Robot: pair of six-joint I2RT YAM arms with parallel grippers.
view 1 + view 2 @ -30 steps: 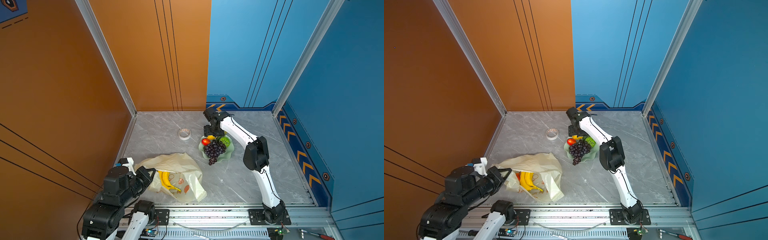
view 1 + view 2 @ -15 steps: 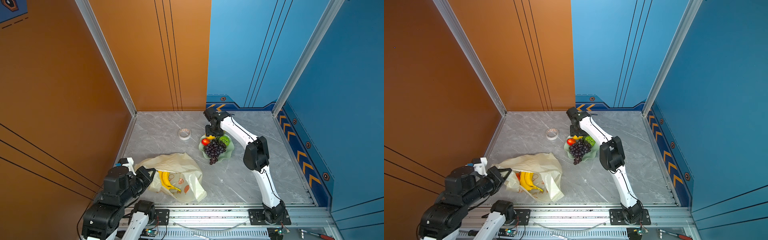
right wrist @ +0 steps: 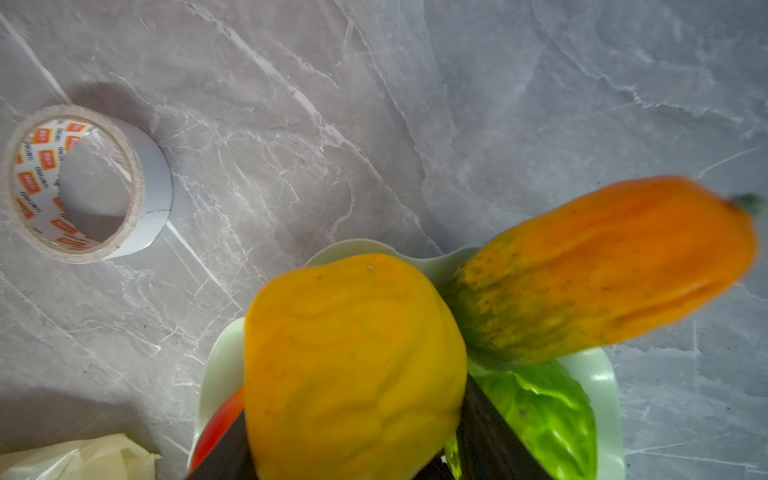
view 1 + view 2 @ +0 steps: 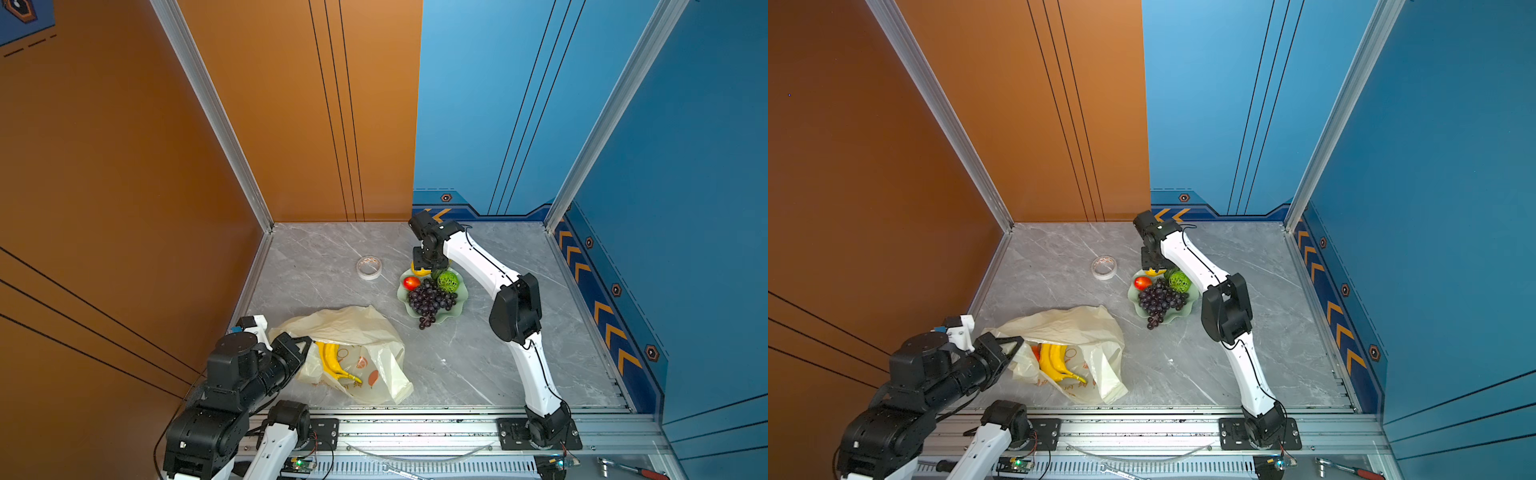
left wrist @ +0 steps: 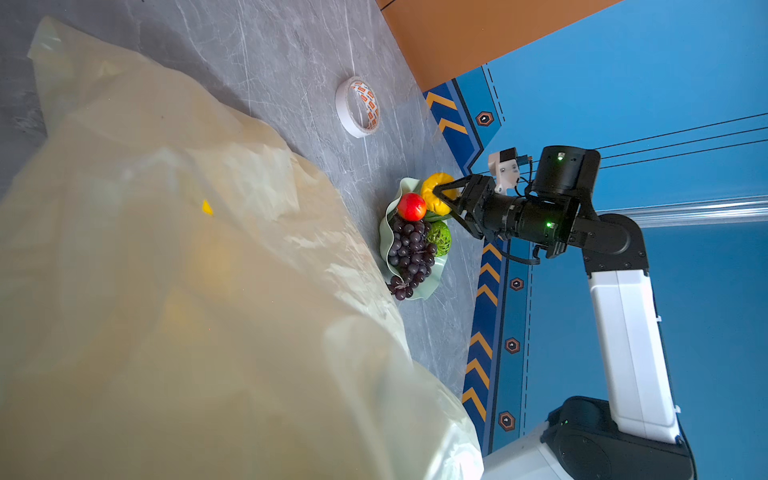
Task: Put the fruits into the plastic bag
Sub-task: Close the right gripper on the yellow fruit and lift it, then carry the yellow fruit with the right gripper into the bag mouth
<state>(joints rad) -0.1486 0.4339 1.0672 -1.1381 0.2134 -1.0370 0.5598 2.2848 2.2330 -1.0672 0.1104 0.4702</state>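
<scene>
Crinkled cream plastic bag (image 4: 353,324) lies open, banana bunch (image 4: 328,359) inside. Yellow fruit (image 3: 353,365), red fruit (image 4: 411,283), grapes (image 4: 430,300), green ball (image 4: 448,281), orange-green oblong fruit (image 3: 602,270) on dish (image 4: 460,306).

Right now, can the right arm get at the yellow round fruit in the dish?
Probably yes: the right tool straddles the yellow round fruit in the dish, a finger on each side, nothing between; grip unclear.

The plastic bag (image 4: 353,328) is showing cream with orange prints; the round fruit (image 3: 353,365) is glowing yellow, the grapes (image 4: 430,300) dark purple, the ball (image 4: 448,281) green, net-patterned.
</scene>
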